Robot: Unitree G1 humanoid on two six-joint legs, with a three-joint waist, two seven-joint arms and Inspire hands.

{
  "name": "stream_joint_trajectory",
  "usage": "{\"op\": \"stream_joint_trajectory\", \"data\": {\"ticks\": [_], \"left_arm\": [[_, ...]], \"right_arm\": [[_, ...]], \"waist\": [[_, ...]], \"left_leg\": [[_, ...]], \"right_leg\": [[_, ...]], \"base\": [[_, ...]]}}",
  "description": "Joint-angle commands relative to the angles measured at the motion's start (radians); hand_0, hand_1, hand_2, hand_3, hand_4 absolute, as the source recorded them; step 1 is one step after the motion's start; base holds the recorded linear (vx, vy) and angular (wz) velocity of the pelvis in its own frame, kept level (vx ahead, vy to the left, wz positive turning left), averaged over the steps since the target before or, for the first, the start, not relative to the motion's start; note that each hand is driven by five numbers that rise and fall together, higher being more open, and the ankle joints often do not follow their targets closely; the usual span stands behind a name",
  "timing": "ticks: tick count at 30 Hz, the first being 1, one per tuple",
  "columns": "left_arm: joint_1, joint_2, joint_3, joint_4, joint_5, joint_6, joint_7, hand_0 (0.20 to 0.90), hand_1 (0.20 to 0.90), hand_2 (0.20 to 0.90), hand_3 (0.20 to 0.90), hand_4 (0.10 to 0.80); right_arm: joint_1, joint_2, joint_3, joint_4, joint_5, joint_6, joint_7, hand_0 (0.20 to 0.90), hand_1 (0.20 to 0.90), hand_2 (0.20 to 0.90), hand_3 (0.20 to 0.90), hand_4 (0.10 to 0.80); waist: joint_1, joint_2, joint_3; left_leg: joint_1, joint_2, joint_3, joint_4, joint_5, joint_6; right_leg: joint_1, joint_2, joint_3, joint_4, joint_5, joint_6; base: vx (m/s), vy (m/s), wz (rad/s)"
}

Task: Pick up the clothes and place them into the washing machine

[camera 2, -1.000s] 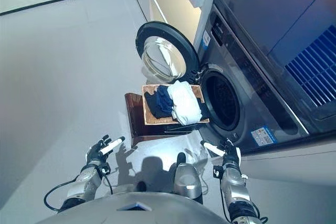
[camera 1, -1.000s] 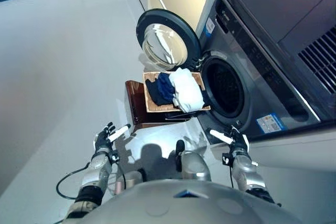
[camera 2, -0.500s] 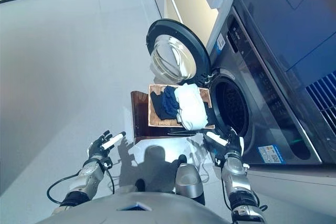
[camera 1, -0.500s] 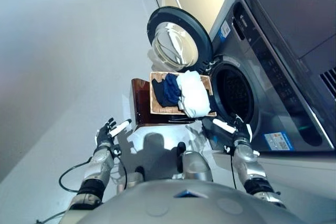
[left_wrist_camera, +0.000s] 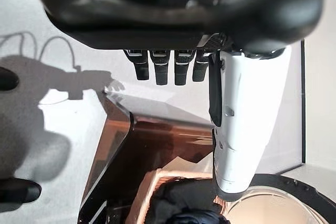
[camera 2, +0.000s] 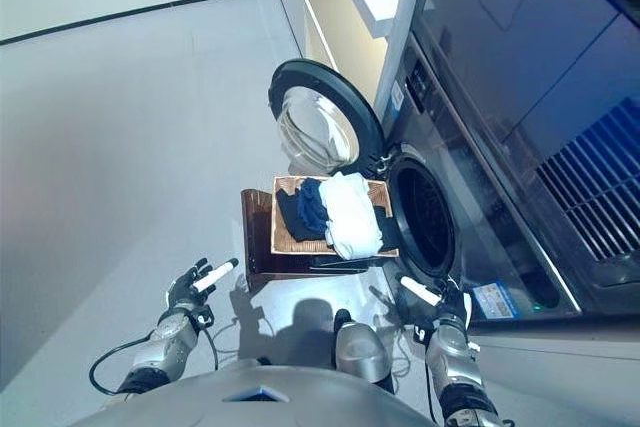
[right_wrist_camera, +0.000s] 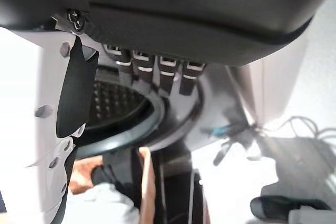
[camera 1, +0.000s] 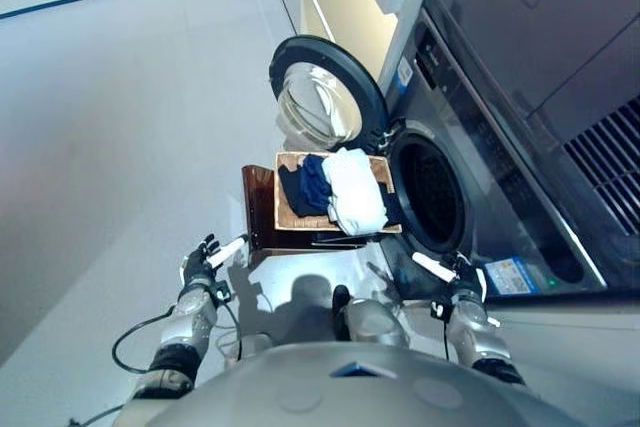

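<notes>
The fingers of both dark robot hands are straight and hold nothing — the left hand (camera 1: 203,259) sits in the lower left of the left eye view, the right hand (camera 1: 459,275) in the lower right, each with a white-covered thumb sticking out sideways. The left wrist view shows its fingers (left_wrist_camera: 163,69) in a short straight row beside the long white thumb, over the pale grey floor (camera 1: 120,127); the right wrist view shows the same pose aimed at the drum.

Beyond the hands, mid-frame, stands a glossy dark brown wooden stool (camera 1: 258,209) carrying a shallow woven tan basket (camera 1: 283,202). The clothes lie in it: a dark navy garment (camera 1: 303,185) on the left and a crumpled white garment (camera 1: 355,190) on the right, overhanging the basket's near edge.

Just right of the basket is the dark grey front-loading washing machine (camera 1: 500,177), its round opening (camera 1: 428,192) black inside; only the right wrist view shows the perforated drum wall. Its round glass-windowed door (camera 1: 325,99) is swung wide towards upper centre. A blue-and-white label (camera 1: 511,275) sits on the lower front and a small white one (camera 1: 403,73) near the door — the print on both is too small to read. The machine's top is cut off by the frame.
</notes>
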Motion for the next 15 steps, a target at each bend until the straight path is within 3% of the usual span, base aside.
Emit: {"op": "stream_joint_trajectory", "data": {"ticks": [1, 4, 8, 11, 15], "left_arm": [[-0.061, 0.046, -0.011, -0.058, -0.014, -0.078, 0.033, 0.9, 0.9, 0.9, 0.9, 0.8], [-0.068, 0.045, -0.017, -0.059, -0.018, -0.081, 0.04, 0.9, 0.9, 0.9, 0.9, 0.8], [-0.069, 0.046, -0.021, -0.062, -0.017, -0.086, 0.04, 0.9, 0.9, 0.9, 0.9, 0.8], [-0.065, 0.047, -0.021, -0.071, -0.014, -0.087, 0.038, 0.9, 0.9, 0.9, 0.9, 0.8], [-0.058, 0.056, -0.015, -0.081, -0.02, -0.093, 0.04, 0.9, 0.9, 0.9, 0.9, 0.8]], "right_arm": [[-0.065, -0.054, -0.043, -0.04, 0.015, -0.091, -0.06, 0.9, 0.9, 0.9, 0.9, 0.8], [-0.086, -0.057, -0.032, -0.026, 0.012, -0.091, -0.067, 0.9, 0.9, 0.9, 0.9, 0.8], [-0.094, -0.057, -0.034, -0.029, 0.014, -0.089, -0.069, 0.9, 0.9, 0.9, 0.9, 0.8], [-0.102, -0.051, -0.035, -0.031, 0.017, -0.09, -0.07, 0.9, 0.9, 0.9, 0.9, 0.8], [-0.113, -0.035, -0.033, -0.032, 0.028, -0.084, -0.061, 0.9, 0.9, 0.9, 0.9, 0.8]], "waist": [[0.022, -0.054, 0.048], [0.047, -0.046, 0.061], [0.062, -0.021, 0.065], [0.065, -0.009, 0.063], [0.069, -0.011, 0.044]], "left_leg": [[-0.045, -0.057, 0.056, -0.063, 0.05, 0.062], [-0.111, -0.072, 0.018, -0.134, 0.101, 0.04], [-0.16, -0.075, 0.012, -0.206, 0.177, 0.027], [-0.164, -0.094, 0.029, -0.206, 0.171, 0.042], [-0.15, -0.128, 0.065, -0.2, 0.135, 0.073]], "right_leg": [[0.045, -0.029, 0.06, -0.012, 0.002, 0.088], [0.064, -0.022, 0.084, -0.013, -0.008, 0.092], [0.091, -0.019, 0.111, -0.006, -0.035, 0.096], [0.107, -0.029, 0.128, 0.001, -0.052, 0.103], [0.127, -0.081, 0.159, -0.01, -0.047, 0.141]], "base": [[0.06, 0.022, 0.14], [0.071, 0.068, -0.16], [0.119, 0.146, -0.34], [0.112, 0.17, -0.37], [0.156, 0.234, -0.28]]}}
